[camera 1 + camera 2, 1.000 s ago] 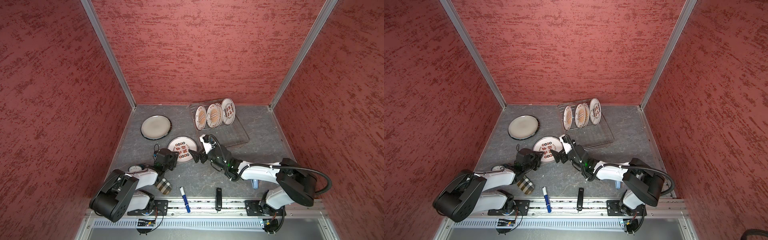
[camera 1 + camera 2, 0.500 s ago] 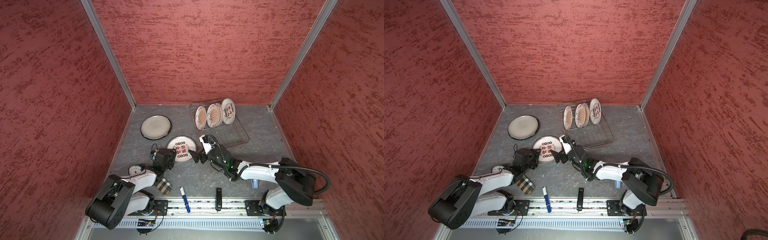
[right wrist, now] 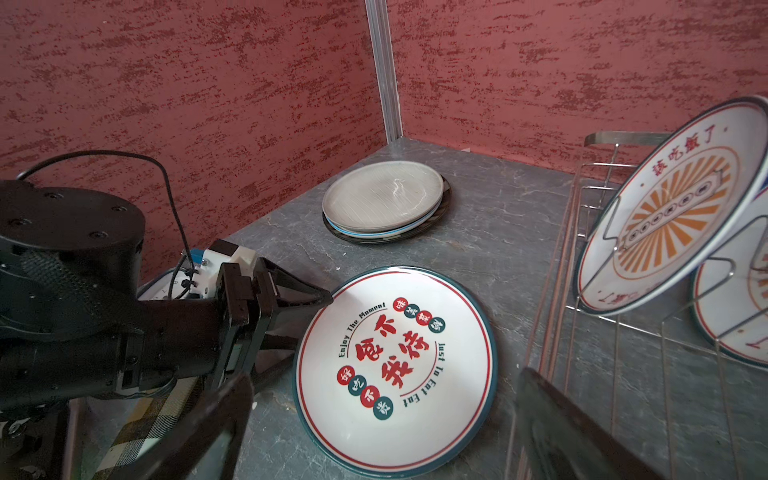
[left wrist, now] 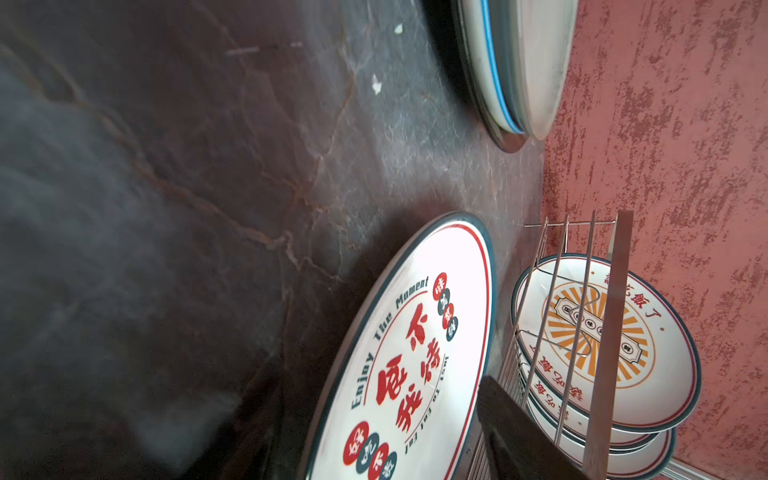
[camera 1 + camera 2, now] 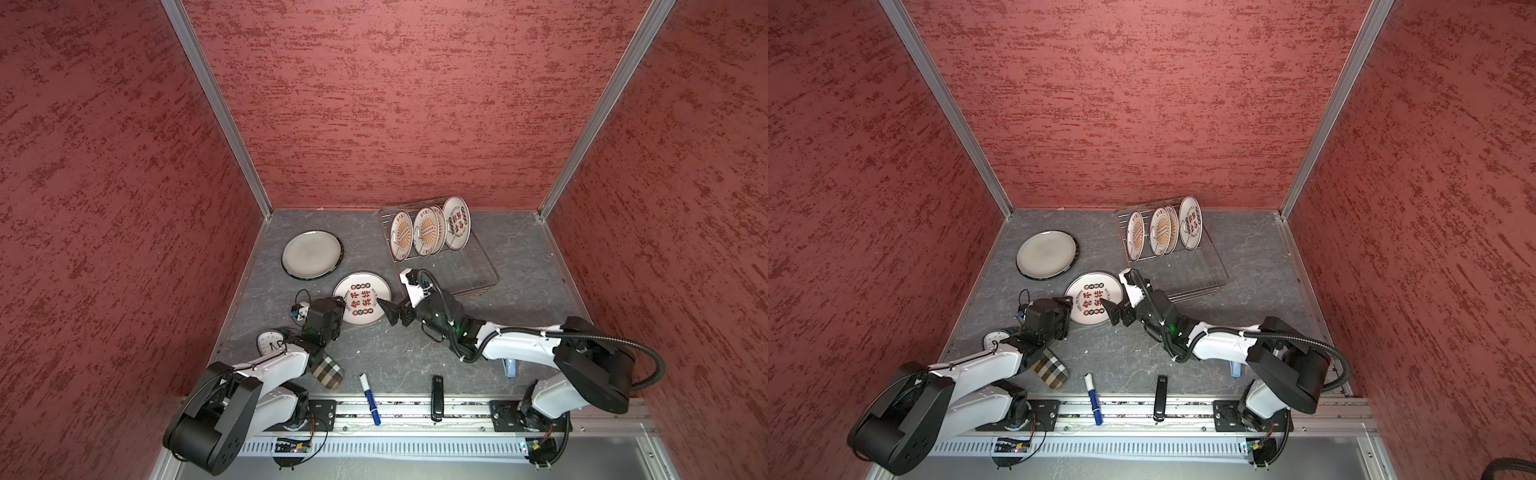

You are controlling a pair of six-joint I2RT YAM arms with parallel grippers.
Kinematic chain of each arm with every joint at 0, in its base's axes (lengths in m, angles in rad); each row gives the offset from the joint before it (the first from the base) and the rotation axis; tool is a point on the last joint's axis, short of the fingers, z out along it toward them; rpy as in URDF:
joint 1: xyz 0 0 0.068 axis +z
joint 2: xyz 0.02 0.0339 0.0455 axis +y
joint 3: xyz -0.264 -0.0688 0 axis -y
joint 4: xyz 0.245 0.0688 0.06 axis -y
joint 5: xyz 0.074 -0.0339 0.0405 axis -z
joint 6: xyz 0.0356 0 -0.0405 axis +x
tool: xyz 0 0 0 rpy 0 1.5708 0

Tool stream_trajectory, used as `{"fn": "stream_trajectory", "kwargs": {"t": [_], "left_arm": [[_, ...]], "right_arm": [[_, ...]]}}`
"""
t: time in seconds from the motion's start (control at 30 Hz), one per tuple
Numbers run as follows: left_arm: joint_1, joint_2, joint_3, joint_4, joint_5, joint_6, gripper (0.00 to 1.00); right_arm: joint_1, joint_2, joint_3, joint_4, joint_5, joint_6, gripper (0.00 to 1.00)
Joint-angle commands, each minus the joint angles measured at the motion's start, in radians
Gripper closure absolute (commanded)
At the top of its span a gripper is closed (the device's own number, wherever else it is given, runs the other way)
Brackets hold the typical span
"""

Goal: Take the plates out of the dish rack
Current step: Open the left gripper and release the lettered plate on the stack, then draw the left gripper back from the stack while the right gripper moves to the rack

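Red roughcast walls close in a grey veined desk (image 5: 415, 357), and by my reckoning the unloading is partway done. One round white ceramic plate with red characters and a teal rim (image 5: 361, 297) lies flat and face up on the desk, just beside the silver wire dish rack (image 5: 469, 270). That puts it clear of the rack but within reach of both arms.

The left pincer (image 3: 311, 320) sits low at the rim on its own side, jaws parted with nothing clamped between them. I read this as released, and the low, flat pose suits a plate laid down rather than dropped. The right pincer (image 5: 392, 312) waits at the opposite rim, spread wide and empty, probably as a steadying stop.

Farther off, a grey round plate (image 5: 311, 253) tops a small stack, which keeps the unloaded ware together and leaves desk room. About four white plates with orange sunburst or red lettering (image 5: 428, 230) stand on edge between the prongs at the rack's far end, leaning slightly. Those are yet to be lifted out. The nearer part of the rack holds nothing.
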Motion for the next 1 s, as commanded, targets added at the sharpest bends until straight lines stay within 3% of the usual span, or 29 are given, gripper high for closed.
{"fn": "stream_trajectory", "kwargs": {"t": [0.0, 0.2, 0.4, 0.57, 0.67, 0.83, 0.97], "left_arm": [[0.009, -0.055, -0.012, -0.079, -0.048, 0.014, 0.14], [0.006, -0.184, -0.016, -0.171, -0.094, 0.067, 0.00], [-0.035, -0.279, -0.011, -0.195, -0.115, 0.165, 0.01], [-0.110, -0.362, -0.016, -0.214, -0.229, 0.252, 0.01], [-0.142, -0.376, -0.041, -0.103, -0.204, 0.340, 0.01], [-0.178, -0.377, -0.088, 0.169, -0.050, 0.565, 0.01], [-0.211, -0.371, -0.101, 0.277, -0.001, 0.672, 0.01]], "right_arm": [[0.005, -0.026, -0.010, 0.044, 0.001, -0.014, 0.01], [0.005, -0.053, -0.019, 0.055, 0.080, 0.012, 0.01], [-0.010, -0.107, -0.070, 0.120, 0.185, 0.053, 0.01], [-0.061, -0.155, -0.120, 0.150, 0.126, 0.097, 0.01], [-0.085, -0.169, -0.133, 0.159, 0.147, 0.094, 0.01], [-0.162, -0.233, -0.184, 0.173, 0.131, 0.139, 0.01], [-0.218, -0.306, -0.248, 0.218, 0.153, 0.171, 0.01]]}}
